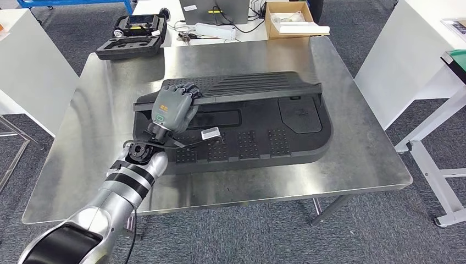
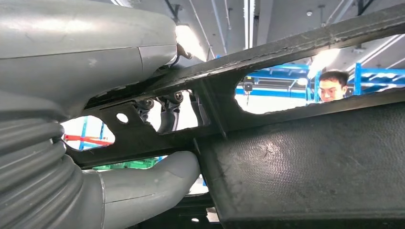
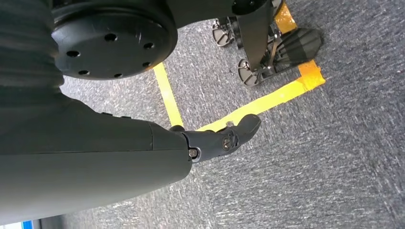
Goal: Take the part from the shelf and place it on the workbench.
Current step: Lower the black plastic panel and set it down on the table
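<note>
The black part (image 1: 242, 118) is laid flat on the steel worktop (image 1: 357, 148), the left end of its raised crossbar clasped by the left hand (image 1: 173, 107), fingers (image 1: 184, 88) curled over the edge; on release, snagged fingers may drag it. The right hand (image 3: 219, 140) hangs over the floor, holding nothing, fingers apart

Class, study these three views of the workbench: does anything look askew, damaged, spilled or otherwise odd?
Nothing stands out. The black panel part lies flat on the steel workbench, wholly within its edges, with no visible damage. The left hand grips the part's raised crossbar. The right hand hangs over the carpet, holding nothing.
</note>
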Action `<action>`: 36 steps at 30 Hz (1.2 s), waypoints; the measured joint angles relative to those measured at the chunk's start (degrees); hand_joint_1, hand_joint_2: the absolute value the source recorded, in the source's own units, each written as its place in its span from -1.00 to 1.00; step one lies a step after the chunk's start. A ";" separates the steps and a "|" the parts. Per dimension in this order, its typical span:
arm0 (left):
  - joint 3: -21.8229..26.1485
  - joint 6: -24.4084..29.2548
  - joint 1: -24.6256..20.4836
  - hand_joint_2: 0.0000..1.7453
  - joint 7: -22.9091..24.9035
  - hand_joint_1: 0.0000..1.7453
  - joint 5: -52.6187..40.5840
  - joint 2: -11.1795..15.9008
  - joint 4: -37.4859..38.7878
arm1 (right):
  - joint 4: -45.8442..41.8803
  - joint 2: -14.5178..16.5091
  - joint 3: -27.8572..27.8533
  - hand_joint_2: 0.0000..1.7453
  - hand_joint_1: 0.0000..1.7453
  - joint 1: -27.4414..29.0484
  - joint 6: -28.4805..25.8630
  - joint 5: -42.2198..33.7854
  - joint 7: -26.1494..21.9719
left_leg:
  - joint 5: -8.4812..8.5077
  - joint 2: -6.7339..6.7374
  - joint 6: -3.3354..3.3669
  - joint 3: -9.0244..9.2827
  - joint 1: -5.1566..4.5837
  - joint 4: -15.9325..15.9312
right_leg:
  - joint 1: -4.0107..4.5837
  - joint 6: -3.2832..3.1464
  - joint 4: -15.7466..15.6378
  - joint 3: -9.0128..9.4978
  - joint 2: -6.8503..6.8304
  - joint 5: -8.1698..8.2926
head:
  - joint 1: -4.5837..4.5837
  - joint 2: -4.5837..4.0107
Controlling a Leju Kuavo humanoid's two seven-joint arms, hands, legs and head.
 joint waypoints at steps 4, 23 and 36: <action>1.82 0.01 -0.01 1.00 -0.26 1.00 -1.62 -1.83 0.25 | 0.00 0.29 0.32 1.00 -1.00 -0.23 0.01 0.46 0.28 | 0.00 0.00 0.00 0.00 0.00 0.00 | 0.00 0.00 0.00 0.00 0.00 0.00 | 0.00 0.00; -0.85 -0.97 -8.26 1.00 11.15 1.00 -4.01 -4.63 18.00 | 0.04 1.30 1.86 1.00 -1.00 -0.68 0.69 1.36 1.61 | 0.00 -0.01 0.01 0.11 0.00 0.00 | 0.00 0.01 0.00 0.10 0.00 0.01 | 0.00 0.00; -4.12 -11.69 -14.40 1.00 16.21 1.00 -5.05 -6.50 26.98 | 0.04 1.34 2.10 1.00 -1.00 -0.66 1.03 1.38 1.76 | -0.10 0.02 0.22 0.42 -0.02 -0.01 | -0.02 0.02 -0.02 0.47 0.01 0.01 | -0.01 0.00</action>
